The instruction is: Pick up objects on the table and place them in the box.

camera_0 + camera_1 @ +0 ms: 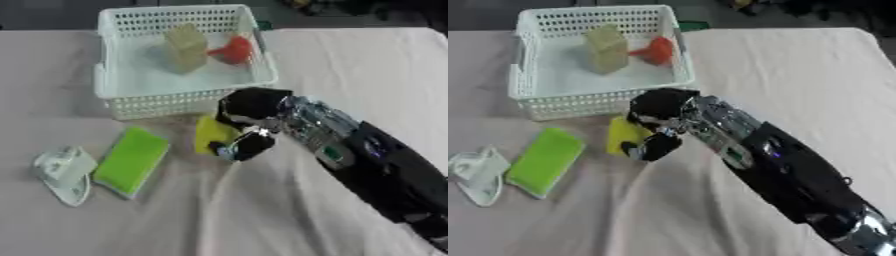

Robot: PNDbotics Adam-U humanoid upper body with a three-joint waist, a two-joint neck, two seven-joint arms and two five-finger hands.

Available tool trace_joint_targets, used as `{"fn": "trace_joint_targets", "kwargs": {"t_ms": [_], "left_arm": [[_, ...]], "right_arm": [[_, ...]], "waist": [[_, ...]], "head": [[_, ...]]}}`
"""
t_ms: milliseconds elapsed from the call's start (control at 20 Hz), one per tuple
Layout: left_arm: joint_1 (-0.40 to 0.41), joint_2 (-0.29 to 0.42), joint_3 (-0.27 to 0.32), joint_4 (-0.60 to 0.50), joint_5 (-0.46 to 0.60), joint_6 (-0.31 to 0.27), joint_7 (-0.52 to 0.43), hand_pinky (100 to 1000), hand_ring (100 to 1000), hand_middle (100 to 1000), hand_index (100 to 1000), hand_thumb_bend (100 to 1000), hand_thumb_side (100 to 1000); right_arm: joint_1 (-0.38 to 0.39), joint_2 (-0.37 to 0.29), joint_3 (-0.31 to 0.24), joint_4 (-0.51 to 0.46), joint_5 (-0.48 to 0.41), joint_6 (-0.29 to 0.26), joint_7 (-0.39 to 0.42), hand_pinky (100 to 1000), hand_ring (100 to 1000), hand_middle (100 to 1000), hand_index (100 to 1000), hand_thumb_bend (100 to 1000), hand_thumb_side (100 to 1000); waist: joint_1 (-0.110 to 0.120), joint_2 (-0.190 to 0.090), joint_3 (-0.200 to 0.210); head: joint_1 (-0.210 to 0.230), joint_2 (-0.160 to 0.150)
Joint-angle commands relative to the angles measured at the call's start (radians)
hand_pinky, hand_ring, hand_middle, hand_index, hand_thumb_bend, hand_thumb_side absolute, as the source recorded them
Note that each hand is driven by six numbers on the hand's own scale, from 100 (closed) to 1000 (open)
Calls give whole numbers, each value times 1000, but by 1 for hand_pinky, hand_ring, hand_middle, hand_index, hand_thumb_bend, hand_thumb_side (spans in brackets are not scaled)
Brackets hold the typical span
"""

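Since the fingers (pixel 249 145) of the right hand (pixel 254 107) are curled down over the right edge of the yellow piece (pixel 210 132), it looks like they're pinching it, though the hand hides the contact itself, so I'm judging that from the curl. The yellow thing lies flat on the counter (pixel 350 65) just in front of the white basket (pixel 118 92), nearly touching its near wall. It looks thin and light, maybe a sponge or a soft pad, so I'd guess it bends rather than slips, and taking it by an edge like this seems fine. A flat pad on cloth can be fiddly to get under, mind.

Just to the left sits a green sponge-like block (pixel 131 160), close to the yellow one but apart from it. Further left is a moulded whitish plastic piece, probably light and stiff, best pinched at an edge.

The basket already holds a pale tan block (pixel 185 47) and a red item (pixel 233 50) toward its back right. The front left of the basket floor is bare, so there's space to drop things. The route up is short: lift over the near wall and you're in. The cloth on the counter is wrinkled, which could snag a dragged edge. The left hand isn't visible anywhere.
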State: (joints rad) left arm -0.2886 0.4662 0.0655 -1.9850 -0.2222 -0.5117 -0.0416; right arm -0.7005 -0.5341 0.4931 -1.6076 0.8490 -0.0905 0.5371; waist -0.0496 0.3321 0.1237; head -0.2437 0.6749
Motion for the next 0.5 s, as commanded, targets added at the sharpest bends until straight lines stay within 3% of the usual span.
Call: {"fn": "trace_joint_targets", "kwargs": {"t_ms": [50, 200, 500], "left_arm": [[-3, 18, 13, -15, 2, 0, 0, 1000, 992, 939, 970, 100, 928], [-3, 18, 13, -15, 2, 1, 0, 1000, 992, 939, 970, 100, 931], [-1, 20, 14, -15, 3, 1, 1, 1000, 992, 940, 970, 100, 927]], "right_arm": [[-19, -33, -17, -40, -17, 10, -1, 805, 736, 306, 477, 155, 651], [-23, -42, -21, -67, -29, 19, -1, 797, 710, 276, 444, 100, 665], [-28, -65, -34, -134, -62, 45, 5, 795, 693, 260, 423, 100, 631]], "waist": [[7, -25, -1], [8, -27, -4], [8, -31, -10]], "head": [[-2, -9], [-2, -9], [-2, -10]]}}
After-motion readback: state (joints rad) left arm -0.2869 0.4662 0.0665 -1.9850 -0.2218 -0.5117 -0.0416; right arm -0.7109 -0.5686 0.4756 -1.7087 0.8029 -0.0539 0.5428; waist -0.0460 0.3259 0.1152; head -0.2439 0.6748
